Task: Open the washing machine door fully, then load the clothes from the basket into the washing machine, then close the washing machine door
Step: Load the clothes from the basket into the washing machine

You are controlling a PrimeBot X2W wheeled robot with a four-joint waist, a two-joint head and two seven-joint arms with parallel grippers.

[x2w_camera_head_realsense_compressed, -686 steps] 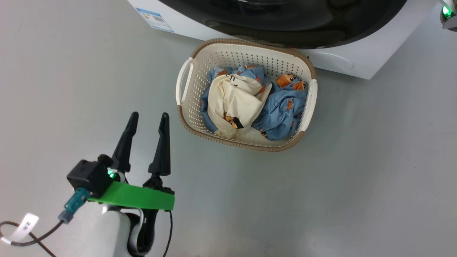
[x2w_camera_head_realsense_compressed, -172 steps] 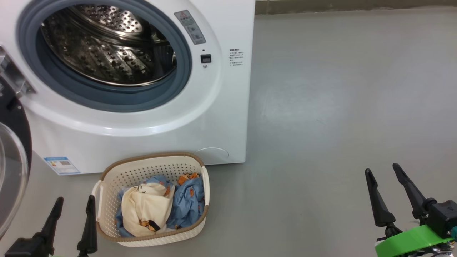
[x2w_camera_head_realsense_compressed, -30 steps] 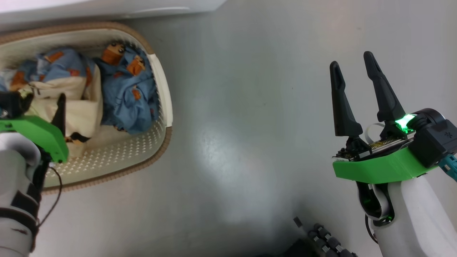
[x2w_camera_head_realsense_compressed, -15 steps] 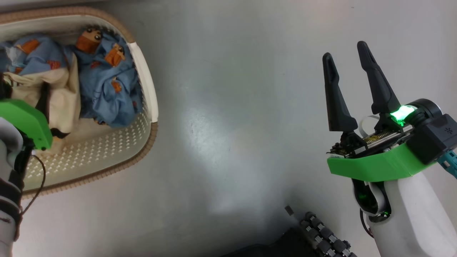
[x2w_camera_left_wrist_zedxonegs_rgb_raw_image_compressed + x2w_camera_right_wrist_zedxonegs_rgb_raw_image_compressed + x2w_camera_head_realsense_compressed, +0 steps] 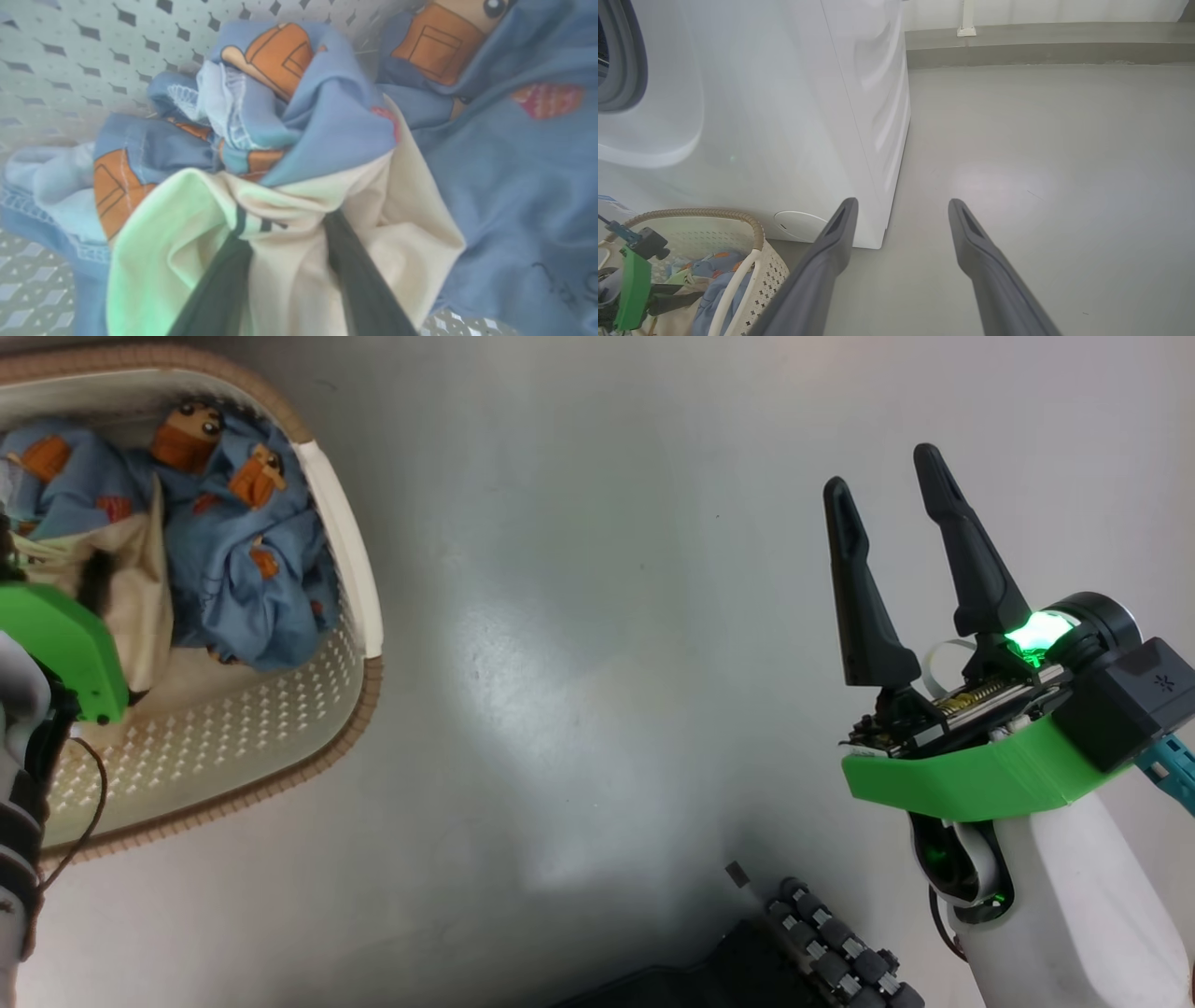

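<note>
We are at the loading step. The clothes (image 5: 233,560) lie in the basket (image 5: 350,569) at the upper left of the head view. In the left wrist view the left claw (image 5: 285,224) has both fingers sunk into the cream garment (image 5: 411,242), with a fold between them; if it pinches firmly, we cannot tell. The right claw (image 5: 879,471) is wide open and empty. The next move, we think, needs a firm pinch, then a lift toward the washing machine (image 5: 784,116).

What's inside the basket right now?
The basket holds blue garments with orange cartoon prints and a cream garment, left pincer buried in it. Anything beneath the pile is covered.
</note>
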